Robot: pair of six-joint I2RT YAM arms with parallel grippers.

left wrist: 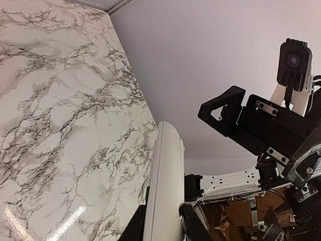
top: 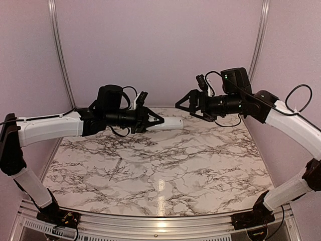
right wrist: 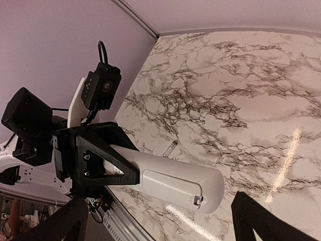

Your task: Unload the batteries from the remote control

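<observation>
Clamping the remote control [top: 171,123] by one end, left gripper [top: 160,120], right gripper [top: 185,110] agape (near free end)

Remote [top: 173,122] end inside L claw [top: 161,121]

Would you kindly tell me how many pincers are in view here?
2. The left pincer is shut on the remote control, above the table; the right pincer hangs open near its free end.

Remote control [top: 169,123] above table [top: 150,173], between left tool [top: 158,120] and right tool [top: 183,108]
</observation>
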